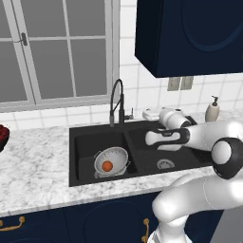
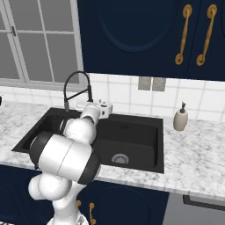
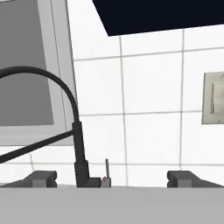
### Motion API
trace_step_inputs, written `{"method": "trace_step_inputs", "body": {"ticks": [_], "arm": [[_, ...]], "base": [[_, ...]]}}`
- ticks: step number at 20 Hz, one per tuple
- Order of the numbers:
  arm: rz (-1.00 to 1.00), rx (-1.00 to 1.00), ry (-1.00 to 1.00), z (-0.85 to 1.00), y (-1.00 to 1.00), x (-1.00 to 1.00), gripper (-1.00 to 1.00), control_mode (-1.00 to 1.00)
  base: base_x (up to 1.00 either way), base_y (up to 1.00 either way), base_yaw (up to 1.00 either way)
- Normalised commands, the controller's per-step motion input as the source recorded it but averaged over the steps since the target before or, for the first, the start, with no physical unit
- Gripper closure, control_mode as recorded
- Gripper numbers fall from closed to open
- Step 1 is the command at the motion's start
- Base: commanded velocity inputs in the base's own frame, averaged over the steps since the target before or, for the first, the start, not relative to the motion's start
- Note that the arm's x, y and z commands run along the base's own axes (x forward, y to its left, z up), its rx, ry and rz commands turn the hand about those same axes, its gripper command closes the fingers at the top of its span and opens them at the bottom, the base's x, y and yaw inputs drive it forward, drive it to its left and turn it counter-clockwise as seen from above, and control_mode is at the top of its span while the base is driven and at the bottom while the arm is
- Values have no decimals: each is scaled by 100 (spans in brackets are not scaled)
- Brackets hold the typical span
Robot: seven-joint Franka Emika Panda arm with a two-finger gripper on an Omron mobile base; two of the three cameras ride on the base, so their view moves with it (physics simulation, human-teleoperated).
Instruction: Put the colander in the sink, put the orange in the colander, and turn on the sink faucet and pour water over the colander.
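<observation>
The colander [image 1: 112, 162] is seen resting in the left basin of the sink [image 1: 85, 142], slightly tilted, with the orange [image 1: 107, 165] lying inside it. The right basin is seen with only its round drain [image 1: 165, 164] at the bottom. The faucet [image 1: 117, 102] stands upright behind the divide between the two basins, its arched neck bending to the left. In the hand view the faucet [image 3: 78, 144] is framed close up against the white wall tiles, with its small lever [image 3: 106, 168] sticking up just beside its base. The gripper [image 3: 111, 178] is held level behind the sink and pointed at the faucet base; its fingers [image 3: 40, 178] are spread wide, one on each side of the base and lever, and nothing is pinched between them. A soap bottle [image 1: 212, 110] stands on the table [image 1: 38, 161] to the right of the sink, well apart from the faucet. A dark red bowl [image 1: 2, 135] sits at the far left of the table.
</observation>
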Motion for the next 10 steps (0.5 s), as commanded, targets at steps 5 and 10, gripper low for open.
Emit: {"method": "trace_step_inputs", "body": {"ticks": [5,10], "arm": [[0,0,0,-10,19,3,-100,-100],[0,0,0,-7,15,20,-100,-100]], "base": [[0,0,0],[0,0,0]]}}
